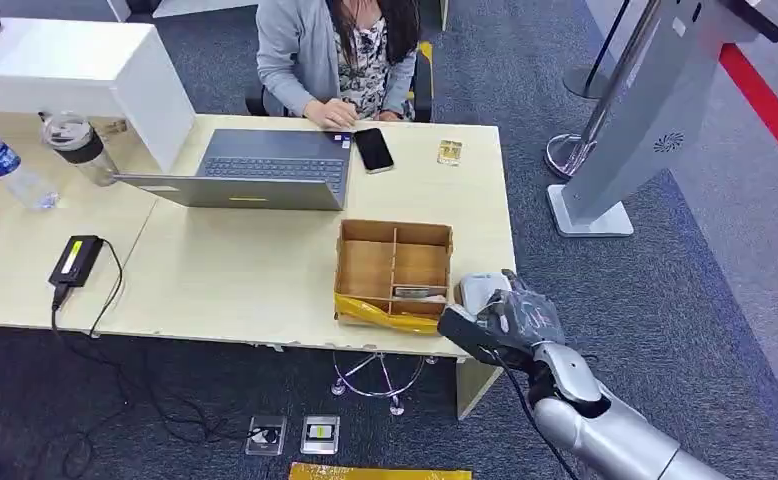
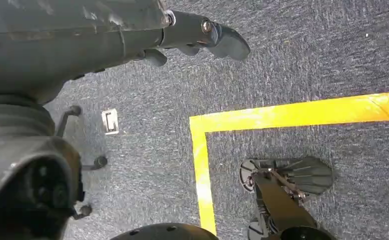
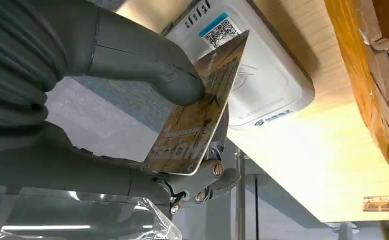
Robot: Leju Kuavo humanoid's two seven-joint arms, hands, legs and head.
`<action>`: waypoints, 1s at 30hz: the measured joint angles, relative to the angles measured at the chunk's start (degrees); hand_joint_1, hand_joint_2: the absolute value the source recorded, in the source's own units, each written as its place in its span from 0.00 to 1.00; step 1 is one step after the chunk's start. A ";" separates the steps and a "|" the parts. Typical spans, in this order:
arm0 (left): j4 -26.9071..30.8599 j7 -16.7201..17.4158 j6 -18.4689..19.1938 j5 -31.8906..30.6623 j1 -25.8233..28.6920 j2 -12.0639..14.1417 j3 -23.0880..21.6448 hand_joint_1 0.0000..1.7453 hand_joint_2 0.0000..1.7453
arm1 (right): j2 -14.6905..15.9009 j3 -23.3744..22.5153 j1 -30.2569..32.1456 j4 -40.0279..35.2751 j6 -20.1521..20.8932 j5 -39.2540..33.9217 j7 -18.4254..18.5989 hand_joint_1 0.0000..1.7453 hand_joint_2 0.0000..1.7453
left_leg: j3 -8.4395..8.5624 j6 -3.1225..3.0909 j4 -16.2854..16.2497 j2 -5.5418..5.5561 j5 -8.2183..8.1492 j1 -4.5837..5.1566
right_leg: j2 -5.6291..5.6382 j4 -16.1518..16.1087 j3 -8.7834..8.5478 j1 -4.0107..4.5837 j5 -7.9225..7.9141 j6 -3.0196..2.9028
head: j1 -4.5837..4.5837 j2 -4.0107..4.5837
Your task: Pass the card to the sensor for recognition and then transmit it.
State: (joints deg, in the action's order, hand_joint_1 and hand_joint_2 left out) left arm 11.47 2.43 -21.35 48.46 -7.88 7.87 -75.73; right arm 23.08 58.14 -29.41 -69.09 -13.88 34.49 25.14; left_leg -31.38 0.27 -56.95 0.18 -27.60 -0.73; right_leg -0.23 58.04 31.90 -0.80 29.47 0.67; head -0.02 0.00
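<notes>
Head view: our right hand (image 1: 513, 322) sits at the bench's (image 1: 265, 270) near right corner, right over the white sensor (image 1: 477, 290), which lies just beside the right side of the cardboard divider box (image 1: 395, 270). From here we can't make out the card; the hand covers it and part of the sensor. A second card (image 1: 449, 152) lies near the bench's far right edge, by a phone (image 1: 373, 149) and a laptop (image 1: 255, 168) where a person (image 1: 337, 55) sits.

Left wrist view: our left hand (image 2: 182, 37) hangs over carpet and a yellow tape line (image 2: 202, 170). Fingers (image 2: 222, 40) look loosely curled and we see nothing in them, though most of the hand is cut off.

Right wrist view: the card (image 3: 197, 112) is pinched between thumb (image 3: 147, 65) and fingers (image 3: 202, 180), held firmly. Its long axis runs from the fingers toward the sensor, leading corner pointing at the QR sticker end. Card face is tilted, not flat to the sensor top; we judge there's a small gap, but contact can't be confirmed. Next move likely turns on laying the card flatter over the pad. Clear plastic film (image 3: 82, 215) blurs the hand's base.
</notes>
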 joint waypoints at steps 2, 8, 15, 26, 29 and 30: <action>0.00 0.00 -0.15 0.00 0.00 0.00 0.00 0.00 0.00 | 0.00 0.00 -0.02 0.48 -0.61 -0.04 -0.11 1.00 1.00 | 0.01 0.00 0.00 0.00 0.00 0.00 | -0.01 0.00 -0.02 0.00 0.00 0.00 | 0.00 0.00; 0.04 0.00 -0.28 -0.44 0.01 0.00 0.00 0.00 0.00 | 0.00 -0.04 -0.12 1.94 -1.38 0.09 -0.04 1.00 1.00 | 0.04 0.00 -0.01 0.00 0.00 0.00 | -0.01 0.00 -0.06 0.00 -0.01 0.01 | 0.00 0.00; 0.31 0.00 -0.39 -0.83 0.01 0.00 0.00 0.00 0.00 | 0.00 -0.04 -0.11 2.93 -1.57 -0.22 0.59 1.00 1.00 | 0.05 0.00 -0.01 0.00 0.00 0.00 | 0.00 0.00 -0.06 0.00 -0.01 0.01 | -0.02 0.00; 0.31 0.00 -0.44 -1.60 0.02 0.02 0.00 0.00 0.00 | 0.81 -0.46 -0.60 3.06 -1.86 0.09 2.89 1.00 1.00 | 0.05 0.00 -0.03 0.00 0.00 0.00 | -0.02 0.00 -0.09 -0.01 -0.03 0.03 | -0.02 0.00; 0.31 0.00 -0.44 -1.73 0.05 0.02 0.00 0.00 0.00 | 1.16 -0.94 -1.38 2.19 -1.00 1.44 3.52 1.00 1.00 | 0.03 0.00 -0.04 -0.01 0.01 0.00 | -0.01 0.00 -0.07 -0.01 -0.03 0.03 | 0.00 0.00; 0.31 0.00 -0.44 -1.81 0.04 0.02 0.00 0.00 0.00 | 1.22 -1.00 -1.96 1.81 -0.61 2.08 3.74 1.00 1.00 | 0.03 0.00 -0.04 -0.04 0.01 0.00 | 0.00 0.00 -0.06 -0.01 -0.04 0.03 | 0.00 0.00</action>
State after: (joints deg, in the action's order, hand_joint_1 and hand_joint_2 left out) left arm 11.78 2.43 -21.79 46.64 -7.84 7.89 -75.73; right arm 24.30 57.14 -31.38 -67.28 -14.49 36.57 28.87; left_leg -31.35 0.27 -56.99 0.14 -27.60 -0.73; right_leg -0.23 58.05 31.84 -0.81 29.43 0.70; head -0.02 0.00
